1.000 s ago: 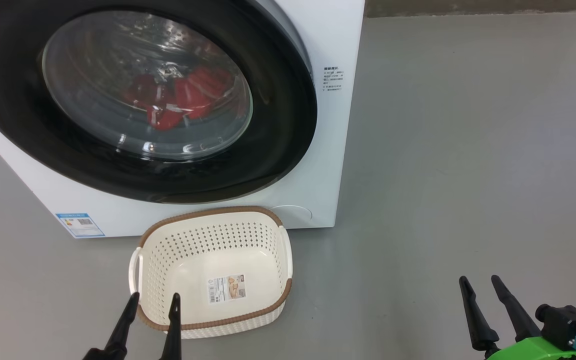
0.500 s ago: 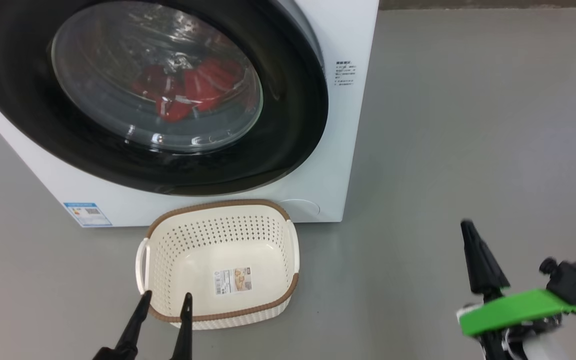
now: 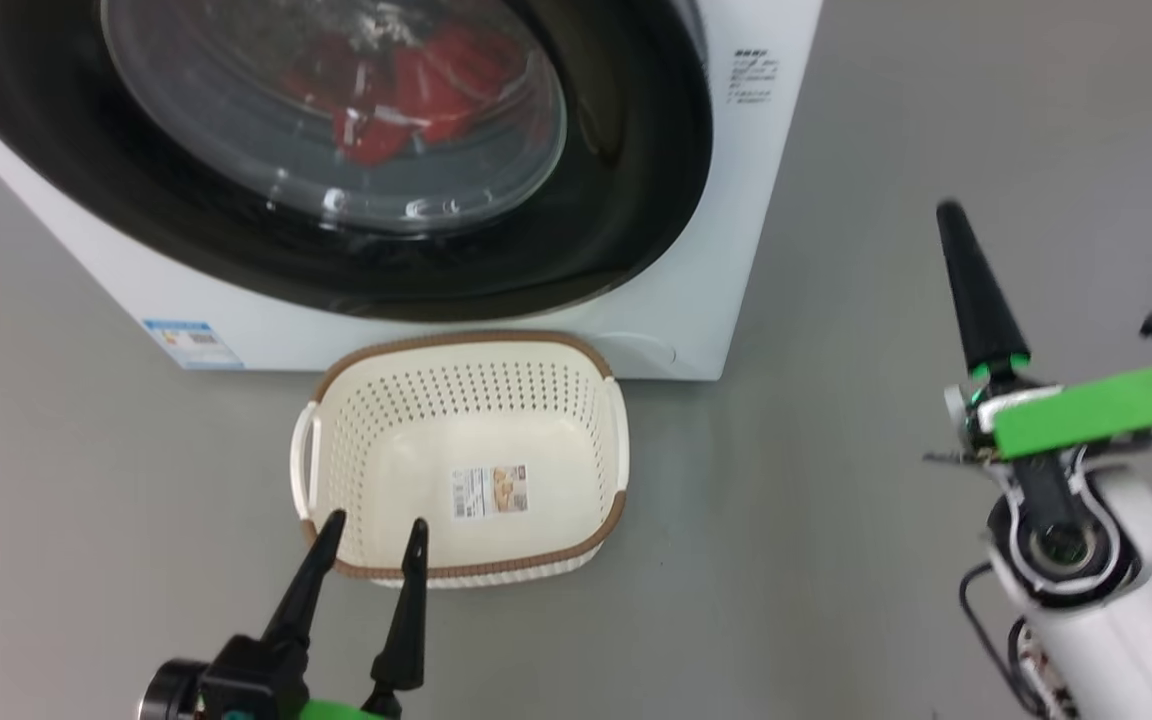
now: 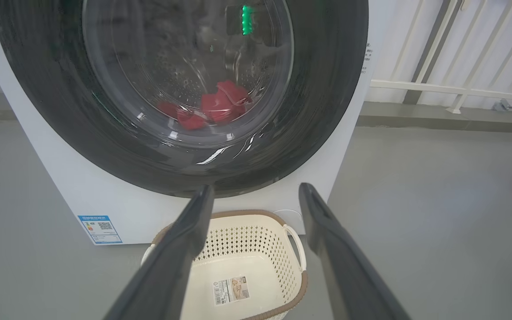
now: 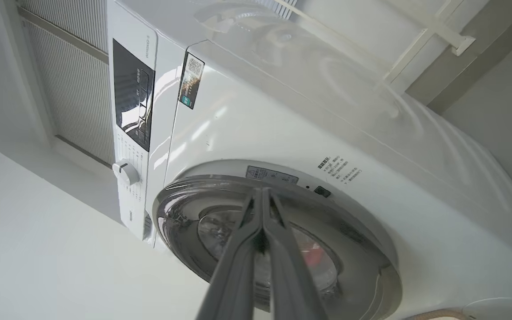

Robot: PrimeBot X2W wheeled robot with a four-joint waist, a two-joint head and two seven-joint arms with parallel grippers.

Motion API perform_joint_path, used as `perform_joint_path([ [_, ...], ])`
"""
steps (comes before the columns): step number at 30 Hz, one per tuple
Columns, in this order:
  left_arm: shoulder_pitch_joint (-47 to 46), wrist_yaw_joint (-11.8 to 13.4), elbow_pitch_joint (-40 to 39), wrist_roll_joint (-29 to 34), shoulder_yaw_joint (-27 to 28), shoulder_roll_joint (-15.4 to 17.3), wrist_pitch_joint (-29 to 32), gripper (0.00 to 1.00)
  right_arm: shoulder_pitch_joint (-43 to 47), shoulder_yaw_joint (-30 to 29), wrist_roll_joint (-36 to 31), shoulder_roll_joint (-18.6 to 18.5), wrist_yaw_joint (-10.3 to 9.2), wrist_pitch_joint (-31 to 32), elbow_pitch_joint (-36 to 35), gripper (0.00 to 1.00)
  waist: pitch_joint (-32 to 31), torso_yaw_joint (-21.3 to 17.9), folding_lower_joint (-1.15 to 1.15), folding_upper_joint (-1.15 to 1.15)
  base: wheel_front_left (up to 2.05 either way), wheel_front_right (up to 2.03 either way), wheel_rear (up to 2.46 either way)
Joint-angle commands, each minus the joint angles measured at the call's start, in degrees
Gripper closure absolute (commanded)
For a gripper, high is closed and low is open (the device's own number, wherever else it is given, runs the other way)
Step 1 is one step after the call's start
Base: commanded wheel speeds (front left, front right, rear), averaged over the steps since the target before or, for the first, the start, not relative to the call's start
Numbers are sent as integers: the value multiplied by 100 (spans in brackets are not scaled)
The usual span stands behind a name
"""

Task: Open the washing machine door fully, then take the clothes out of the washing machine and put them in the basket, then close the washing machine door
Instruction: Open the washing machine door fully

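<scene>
Glossy black round glass-windowed door [image 3: 636, 200] shut on white boxy front-loader [image 3: 766, 200]; red fabric bundle [image 3: 416, 90] inside, behind glass. My right claw [image 3: 951, 210] pressed together, empty, raised beside machine, likely for prying door edge. Left claw [image 3: 376, 520] spread, empty, by cream perforated plastic basket [image 3: 466, 340], parked under door for short drop.

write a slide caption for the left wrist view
Open left pincer by the basket, red clothes behind the glass washer door
</scene>
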Motion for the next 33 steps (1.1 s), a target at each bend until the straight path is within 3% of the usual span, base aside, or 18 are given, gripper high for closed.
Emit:
perform_joint_path([
  [1,-239,75,-169,-86,112,43,-70,0,-269,96,347,-82,-4,172,-251,100,341,196,0,0,0,0,0],
  [12,-814,337,-285,-360,-423,43,-70,0,-1191,-504,1896,-417,-4,2104,-419,100,1162,536,0,0,0,0,0],
  [23,-1163,485,-298,-539,-818,43,-70,0,-2180,-1164,2759,-483,-4,4373,371,100,1658,802,0,0,0,0,0],
  [27,-1224,512,-300,-580,-922,43,-70,0,-2540,-1244,2876,-498,-4,4872,693,100,1752,891,0,0,0,0,0],
  [33,-1303,549,-312,-658,-1061,43,-70,0,-3095,-1320,2695,-578,-4,5126,1030,100,1909,1031,0,0,0,0,0],
])
